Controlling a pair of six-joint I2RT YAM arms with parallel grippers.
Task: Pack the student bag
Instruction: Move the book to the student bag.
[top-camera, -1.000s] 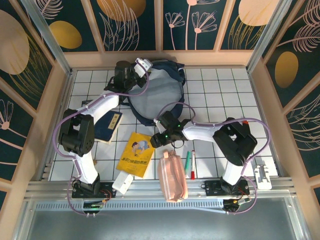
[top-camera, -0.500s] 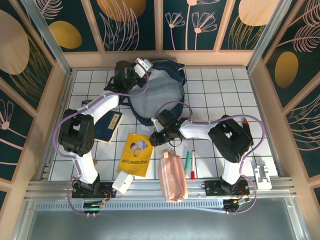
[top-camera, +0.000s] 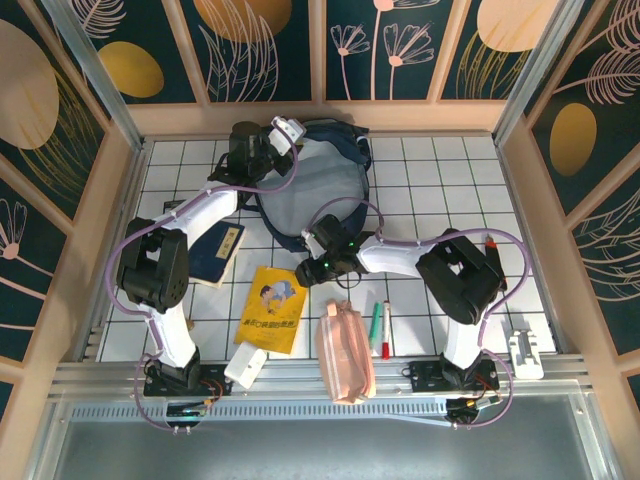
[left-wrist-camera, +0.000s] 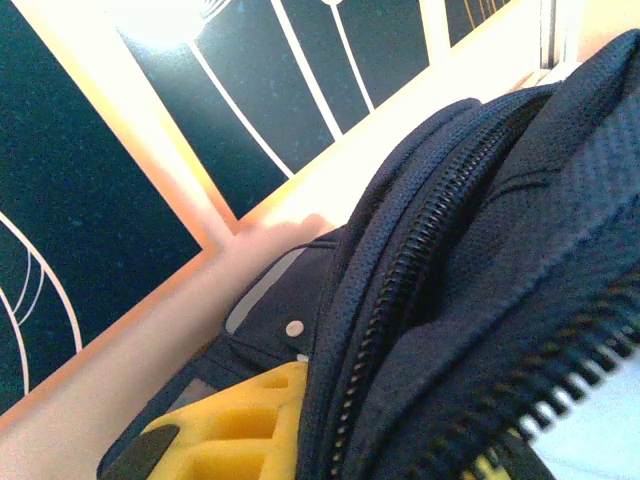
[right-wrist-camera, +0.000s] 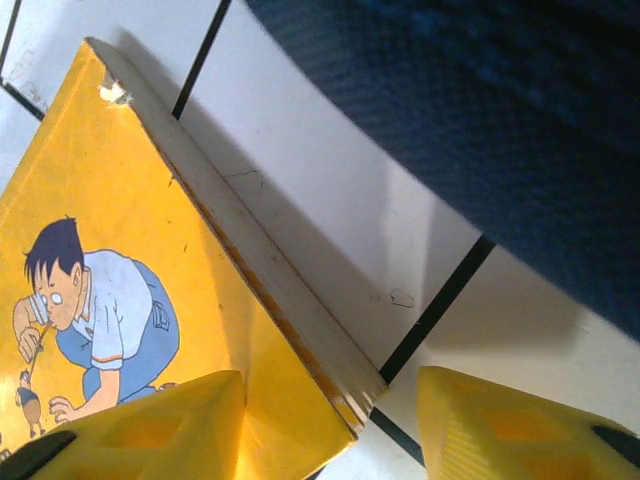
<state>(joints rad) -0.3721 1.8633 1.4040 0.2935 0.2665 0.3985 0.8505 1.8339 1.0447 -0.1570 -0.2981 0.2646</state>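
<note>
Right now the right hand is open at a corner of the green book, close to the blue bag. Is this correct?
Not quite: the book is yellow, not green, as the right wrist view shows. The rest holds: the right hand is open at its corner, close to the blue bag.

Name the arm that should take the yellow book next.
Right. The right fingers, open, straddle a corner of the yellow book, just beside the student bag. The left fingers are shut on the bag's zippered rim at its far side, so they are not free.
</note>
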